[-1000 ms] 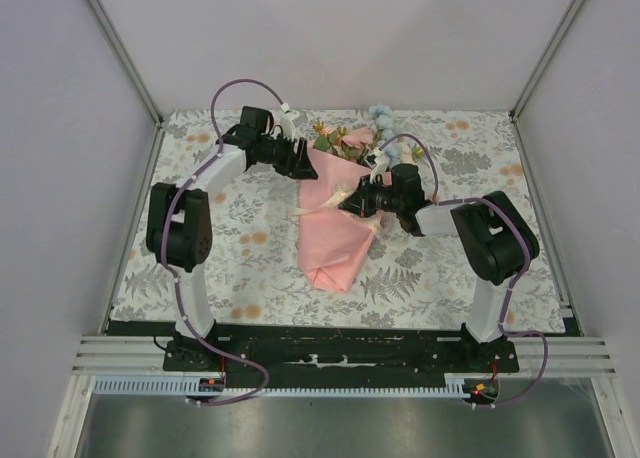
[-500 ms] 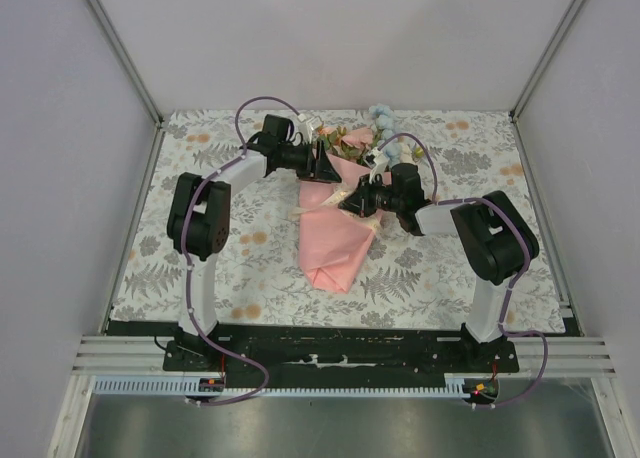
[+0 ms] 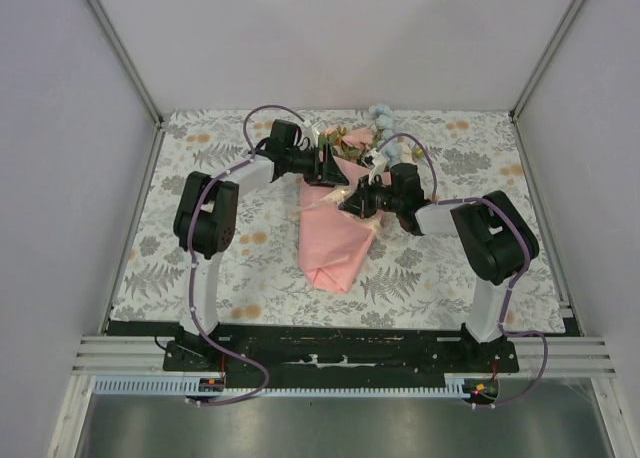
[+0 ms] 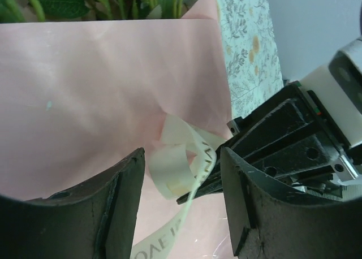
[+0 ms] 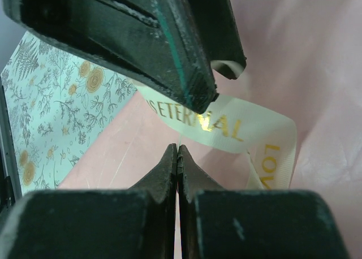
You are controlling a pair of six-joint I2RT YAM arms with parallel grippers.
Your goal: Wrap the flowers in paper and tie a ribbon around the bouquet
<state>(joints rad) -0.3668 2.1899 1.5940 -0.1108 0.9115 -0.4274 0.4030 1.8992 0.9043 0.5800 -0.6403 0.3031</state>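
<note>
Item: ribbon [image 4: 169, 168], cream, gold-lettered. It looked light, floppy and likely slippery. It lay looped at the waist of the bouquet [image 3: 335, 233], mid-table. Best taken by a flat free tail. Right gripper [image 5: 178, 149] was pressed together, apparently on one strand. Left gripper [image 4: 182, 156] was spread over the loop.

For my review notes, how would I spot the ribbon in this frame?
Mid-table on the floral tablecloth lies a salmon-pink paper cone. Looped at its waist is the cream ribbon, the only flat floppy strand, printed with gold letters.
</note>
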